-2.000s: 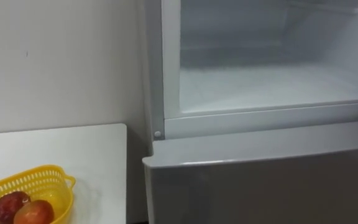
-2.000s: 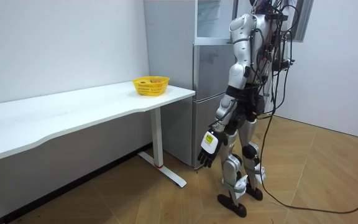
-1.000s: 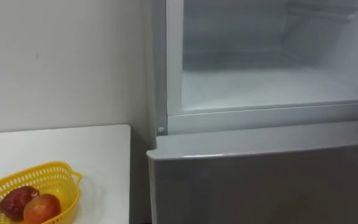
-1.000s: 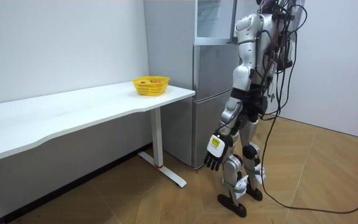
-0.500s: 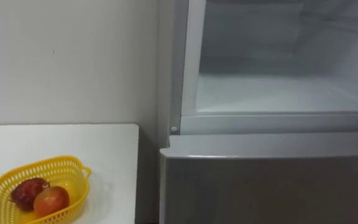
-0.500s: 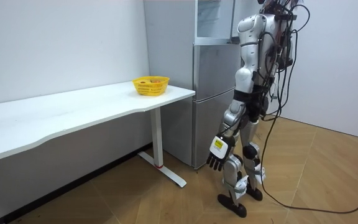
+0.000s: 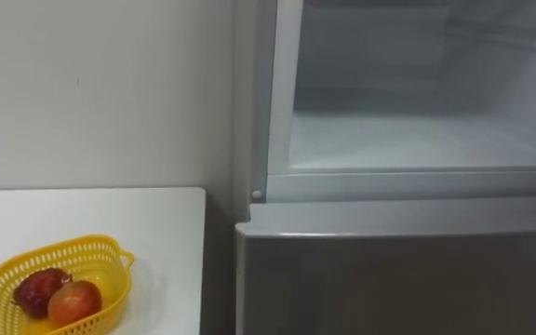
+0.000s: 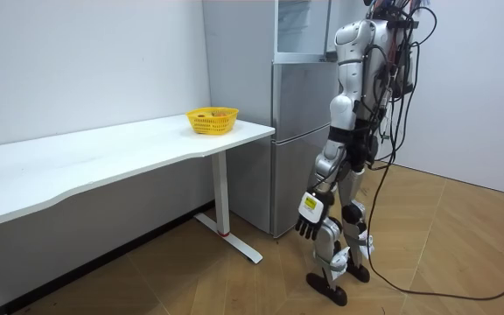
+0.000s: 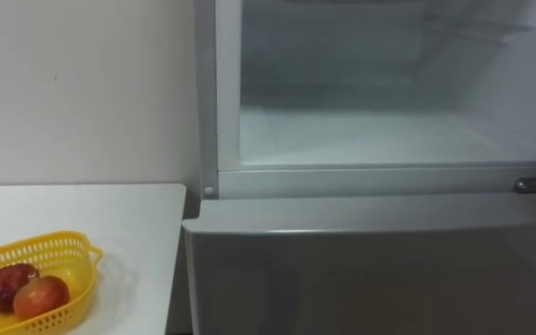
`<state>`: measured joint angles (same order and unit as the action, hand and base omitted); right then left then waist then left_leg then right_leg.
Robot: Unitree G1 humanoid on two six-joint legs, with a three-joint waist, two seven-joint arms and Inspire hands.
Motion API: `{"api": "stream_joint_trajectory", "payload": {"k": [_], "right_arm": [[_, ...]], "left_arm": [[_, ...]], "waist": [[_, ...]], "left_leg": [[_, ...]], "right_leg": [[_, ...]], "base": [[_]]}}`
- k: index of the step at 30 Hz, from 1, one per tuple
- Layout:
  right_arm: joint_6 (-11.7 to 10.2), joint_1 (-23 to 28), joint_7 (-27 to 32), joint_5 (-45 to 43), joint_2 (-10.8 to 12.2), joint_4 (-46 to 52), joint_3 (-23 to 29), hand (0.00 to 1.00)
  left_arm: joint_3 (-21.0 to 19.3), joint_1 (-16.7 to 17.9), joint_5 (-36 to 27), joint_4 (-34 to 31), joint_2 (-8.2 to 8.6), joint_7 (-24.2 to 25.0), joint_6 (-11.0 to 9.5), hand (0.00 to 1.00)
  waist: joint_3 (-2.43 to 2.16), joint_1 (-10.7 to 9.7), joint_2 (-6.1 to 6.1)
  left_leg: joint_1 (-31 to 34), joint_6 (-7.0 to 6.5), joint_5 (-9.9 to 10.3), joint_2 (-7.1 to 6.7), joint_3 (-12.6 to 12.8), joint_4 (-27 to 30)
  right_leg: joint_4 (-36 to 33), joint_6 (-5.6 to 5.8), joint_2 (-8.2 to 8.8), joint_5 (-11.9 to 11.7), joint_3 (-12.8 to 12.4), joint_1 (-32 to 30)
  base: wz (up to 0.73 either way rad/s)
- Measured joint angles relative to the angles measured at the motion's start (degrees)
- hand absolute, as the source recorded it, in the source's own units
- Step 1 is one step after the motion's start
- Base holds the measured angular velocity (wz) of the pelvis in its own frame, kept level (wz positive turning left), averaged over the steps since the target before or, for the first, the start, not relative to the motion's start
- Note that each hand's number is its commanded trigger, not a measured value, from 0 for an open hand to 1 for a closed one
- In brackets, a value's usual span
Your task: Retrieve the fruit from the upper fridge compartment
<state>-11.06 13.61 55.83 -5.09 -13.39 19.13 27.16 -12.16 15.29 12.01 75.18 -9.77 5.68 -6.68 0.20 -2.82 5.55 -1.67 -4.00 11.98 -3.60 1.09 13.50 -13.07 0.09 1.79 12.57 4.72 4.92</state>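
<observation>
Left hand [image 8: 308, 227], fingers loose and empty, low by the thigh, well below the open upper fridge compartment [image 7: 417, 140]

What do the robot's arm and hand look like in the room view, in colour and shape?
The left arm has smooth silver-white shells at the shoulder and upper arm, with dark joints between them. The left hand is black, slim-fingered, and carries a small white tag on its back. Dark cables hang behind the shoulders.

Soft, even indoor light; faint shadow beside the basket [image 7: 82, 244]; dull sheen on fridge door [image 7: 398, 279]
</observation>
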Motion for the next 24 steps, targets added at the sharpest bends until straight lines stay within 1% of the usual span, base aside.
{"api": "stream_joint_trajectory", "payload": {"k": [2, 5, 7, 8, 9, 10, 11, 12, 13, 14, 15, 16, 17, 18, 21, 22, 24], "right_arm": [[0.06, 0.1, -1.72, 0.01, 0.0, -0.01, -0.03, 0.0], [0.73, 0.04, -7.11, 0.31, -0.36, -0.01, 0.7, 0.0], [1.24, -0.13, -12.51, 1.52, -2.54, -0.01, 0.57, 0.0], [1.25, -0.28, -14.0, 1.54, -3.22, -0.01, 0.25, 0.0], [1.32, -0.99, -16.79, 1.63, -4.55, -0.01, -0.87, 0.0], [1.32, -1.38, -18.27, 2.06, -5.1, 0.0, -1.41, 0.0], [1.36, -2.37, -21.34, 3.56, -5.61, -0.03, -2.15, 0.0], [1.59, -3.33, -23.97, 4.43, -5.78, -0.02, -3.28, 0.0], [2.02, -4.07, -26.91, 5.75, -6.09, -0.06, -5.01, 0.0], [2.33, -4.39, -28.62, 6.55, -6.26, -0.07, -5.89, 0.0], [2.53, -4.76, -32.47, 7.94, -6.85, -0.53, -7.63, 0.0], [2.7, -4.76, -34.42, 8.3, -7.21, -0.8, -8.39, 0.0], [3.25, -4.76, -37.67, 8.86, -7.49, -0.99, -9.32, 0.0], [3.23, -5.05, -38.98, 9.01, -7.44, -1.04, -9.65, 0.0], [3.58, -6.65, -43.92, 8.72, -7.54, -2.74, -9.61, 0.0], [3.59, -6.63, -44.07, 8.47, -6.99, -2.84, -9.35, 0.0], [3.8, -6.62, -45.62, 8.42, -7.01, -3.05, -9.33, 0.0]], "left_arm": [[0.17, 0.08, -0.17, 0.04, 0.01, 0.21, 0.25, 0.0], [0.57, 0.12, -0.09, -0.27, 0.0, 1.3, 0.6, 0.0], [0.77, 0.05, -0.07, -0.92, -0.06, 1.89, 1.03, 0.0], [1.26, 0.03, -0.07, -1.15, -0.19, 2.02, 1.17, 0.0], [1.81, 0.02, -0.08, -1.42, -0.42, 2.22, 1.42, 0.0], [2.14, 0.03, -0.09, -1.54, -0.57, 2.27, 1.53, 0.0], [2.95, 0.1, -0.07, -1.95, -0.88, 2.37, 1.92, 0.0], [3.49, 0.28, 0.01, -2.6, -0.97, 2.39, 2.6, 0.0], [3.99, 0.79, 0.05, -3.75, -0.96, 2.52, 3.28, 0.0], [4.01, 1.1, 0.06, -4.46, -0.95, 2.6, 3.6, 0.0], [4.04, 1.27, 0.03, -5.06, -0.96, 2.82, 3.92, 0.0], [4.13, 1.28, 0.04, -5.23, -0.96, 2.88, 4.06, 0.0], [4.45, 1.35, 0.02, -5.62, -0.97, 2.96, 4.31, 0.0], [4.81, 1.55, -0.03, -6.13, -0.93, 3.22, 4.82, 0.0], [5.69, 1.74, 0.04, -6.9, -1.07, 4.02, 6.43, 0.0], [5.7, 1.93, 0.02, -7.26, -1.08, 4.03, 6.74, 0.0], [5.94, 1.99, 0.01, -7.53, -1.15, 4.02, 7.07, 0.0]], "waist": [[0.01, -0.11, -0.02], [0.02, -0.18, -0.01], [0.09, -0.17, -0.07], [0.09, -0.14, -0.06], [0.09, -0.12, -0.05], [0.1, -0.11, -0.07], [0.24, 0.05, -0.13], [0.17, 0.17, 0.13], [0.27, 0.23, 0.05], [0.19, 0.22, 0.26], [0.22, 0.43, 0.25], [0.12, 0.55, 0.42], [0.17, 0.74, 0.48], [0.09, 0.99, 0.68], [0.1, 0.98, 1.15], [0.11, 0.92, 1.13], [0.07, 0.57, 1.31]], "left_leg": [[-0.02, 0.0, 0.0, 0.02, 0.09, 0.06], [-0.09, -0.01, -0.01, 0.18, 0.31, 0.09], [-0.09, 0.02, -0.12, 0.29, 0.35, 0.1], [-0.06, 0.05, -0.16, 0.32, 0.34, 0.09], [-0.05, 0.15, -0.24, 0.47, 0.34, 0.07], [-0.05, 0.2, -0.26, 0.64, 0.33, 0.07], [-0.04, 0.34, -0.35, 0.86, 0.3, 0.01], [-0.04, 0.53, -0.47, 0.9, 0.3, -0.11], [-0.02, 0.68, -0.55, 1.05, 0.32, -0.21], [-0.01, 0.77, -0.61, 1.11, 0.31, -0.24], [0.02, 0.89, -0.67, 1.21, 0.25, -0.27], [0.05, 0.93, -0.69, 1.25, 0.21, -0.28], [0.16, 1.0, -0.72, 1.3, 0.14, -0.29], [0.25, 1.03, -0.71, 1.32, 0.12, -0.29], [0.48, 1.12, -0.67, 1.44, -0.12, -0.27], [0.37, 1.16, -0.64, 1.49, -0.11, -0.27], [0.2, 1.21, -0.58, 1.55, 0.07, -0.24]], "right_leg": [[0.38, 0.0, 0.01, -0.02, 0.0, -0.01], [0.44, -0.08, -0.01, -0.31, -0.05, -0.01], [0.64, -0.15, -0.04, -0.55, 0.0, -0.02], [0.72, -0.17, -0.06, -0.57, 0.05, -0.02], [1.0, -0.23, -0.17, -0.63, 0.12, 0.01], [1.29, -0.27, -0.28, -0.75, 0.15, 0.04], [1.48, -0.42, -0.45, -0.9, 0.19, 0.05], [1.47, -0.64, -0.59, -1.04, 0.19, -0.01], [1.55, -0.76, -0.74, -1.1, 0.18, -0.01], [1.61, -0.86, -0.81, -1.15, 0.18, -0.05], [1.96, -1.08, -0.93, -1.29, 0.31, -0.02], [2.3, -1.17, -0.97, -1.35, 0.44, 0.12], [2.42, -1.3, -1.03, -1.42, 0.67, 0.17], [2.47, -1.36, -1.06, -1.4, 0.76, 0.17], [2.51, -1.53, -1.16, -1.5, 0.85, 0.51], [2.54, -1.55, -1.19, -1.51, 0.84, 0.61], [2.54, -1.59, -1.24, -1.54, 0.68, 0.7]], "base": [[-0.04], [-0.07], [-0.02], [0.0], [0.0], [0.0], [0.0], [0.0], [0.0], [0.0], [0.04], [0.09], [0.09], [0.07], [0.0], [-0.03], [-0.07]]}}
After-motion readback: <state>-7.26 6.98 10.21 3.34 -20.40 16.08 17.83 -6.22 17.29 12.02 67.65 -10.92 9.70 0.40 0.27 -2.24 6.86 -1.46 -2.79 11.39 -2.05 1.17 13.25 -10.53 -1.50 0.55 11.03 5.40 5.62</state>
